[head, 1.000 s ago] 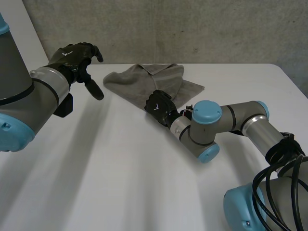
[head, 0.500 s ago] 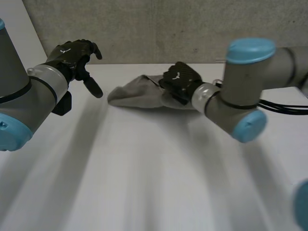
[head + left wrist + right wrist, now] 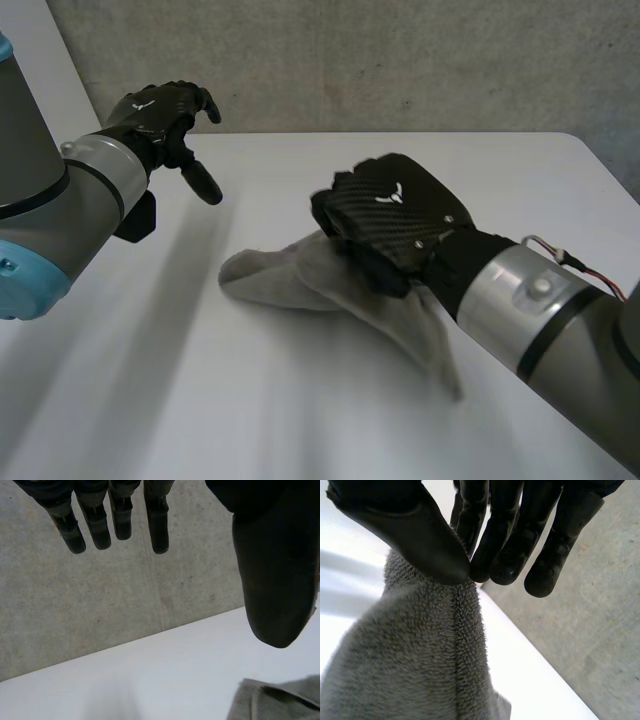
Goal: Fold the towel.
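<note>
Grey towel sits mid-table, bunched. Its hemmed edge is pinched between thumb and fingers of right hand, rest trails onto the white table. Hand's back blocks the pinch from the head view. Left hand well apart, off the table, fingers straight, thumb wide, holding nothing. Concrete wall behind

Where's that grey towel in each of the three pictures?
Head view: towel mid-table, pinched by the right hand.
Left wrist view: its corner on the table, beside the thumb of the left hand.
Right wrist view: towel held at the pinching fingertips.
Shared landmark: white table meeting the grey wall.
</note>
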